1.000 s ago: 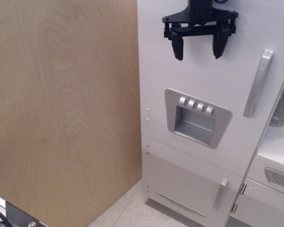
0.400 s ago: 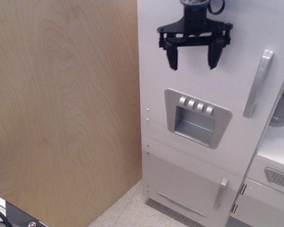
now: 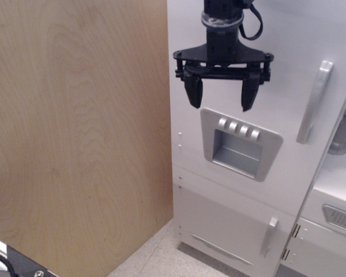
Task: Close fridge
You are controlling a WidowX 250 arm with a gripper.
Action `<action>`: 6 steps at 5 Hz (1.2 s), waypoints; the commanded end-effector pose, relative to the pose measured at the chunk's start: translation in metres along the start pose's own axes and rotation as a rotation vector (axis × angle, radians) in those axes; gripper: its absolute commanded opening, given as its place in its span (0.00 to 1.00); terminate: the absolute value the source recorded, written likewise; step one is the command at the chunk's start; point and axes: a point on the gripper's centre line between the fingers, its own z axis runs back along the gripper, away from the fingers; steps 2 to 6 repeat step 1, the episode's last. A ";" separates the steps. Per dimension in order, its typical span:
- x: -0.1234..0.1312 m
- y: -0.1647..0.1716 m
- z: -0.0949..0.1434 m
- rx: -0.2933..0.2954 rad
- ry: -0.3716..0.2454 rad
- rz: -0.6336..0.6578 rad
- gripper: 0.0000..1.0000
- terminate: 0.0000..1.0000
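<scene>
The fridge is a tall white cabinet filling the right half of the view. Its large door lies flat against the cabinet front, with a grey bar handle at the right and a grey recessed dispenser panel with a row of buttons. No shelves show. My black gripper hangs open and empty in front of the door, fingers pointing down, just above the panel's top left. Whether it touches the door I cannot tell.
A large plywood board stands at the left, against the fridge's side. A smaller lower white door with a short grey handle sits under the large door. White toy kitchen units adjoin at the right. Speckled floor shows below.
My gripper has come down and to the left in front of the door, with more of the arm showing. The door has not moved.
</scene>
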 end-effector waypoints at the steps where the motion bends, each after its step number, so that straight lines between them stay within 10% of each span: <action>1: 0.010 0.001 0.023 -0.029 -0.058 -0.010 1.00 1.00; 6: 0.010 0.001 0.023 -0.029 -0.058 -0.010 1.00 1.00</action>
